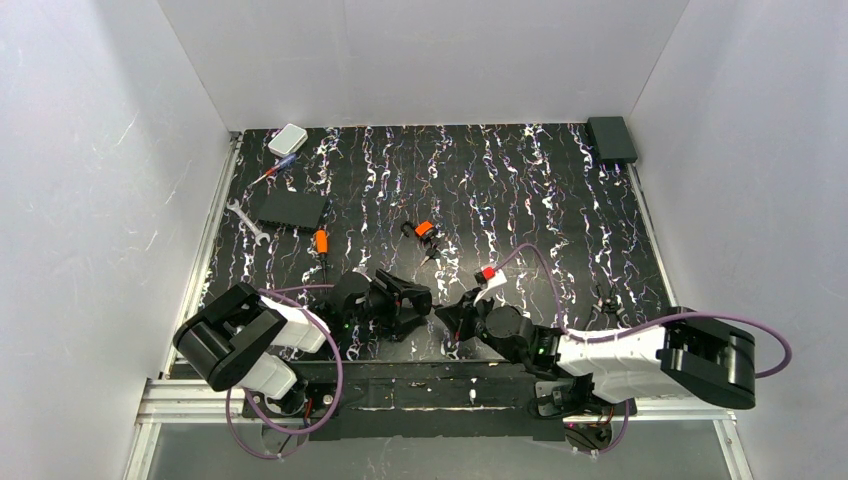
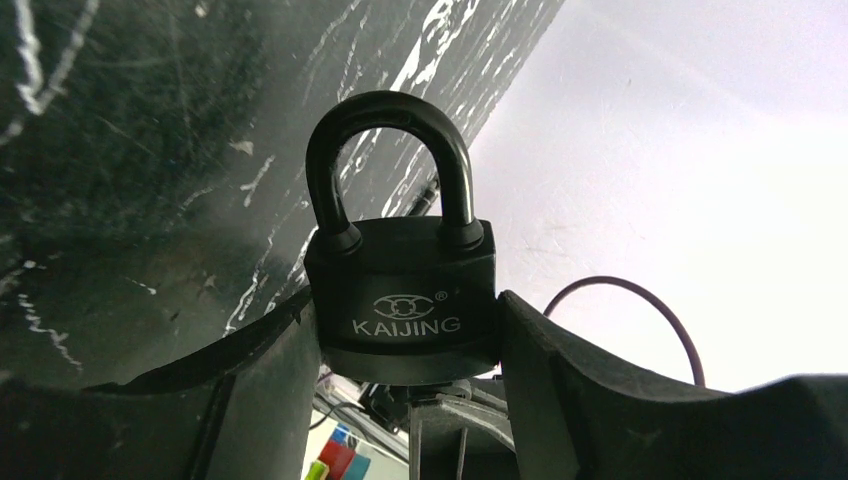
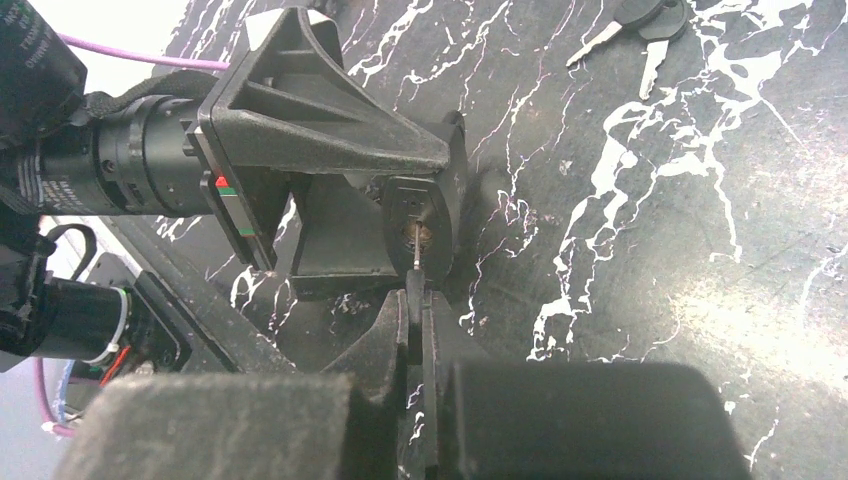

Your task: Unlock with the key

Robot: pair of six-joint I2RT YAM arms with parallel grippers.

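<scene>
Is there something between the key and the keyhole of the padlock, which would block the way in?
Nothing visible does. The right gripper pinches the key, whose blade tip is right at the keyhole in the bottom of the padlock. The left gripper holds the padlock.

- The left arm (image 1: 290,325) is showing white shells between bulky black joint housings.
- The right arm (image 1: 610,352) is wearing matching colours.
- Purple cables (image 1: 339,372) are looping off both.
- A red-and-green mark (image 3: 222,187) is showing on the left gripper's (image 3: 418,215) ribbed black body.
</scene>
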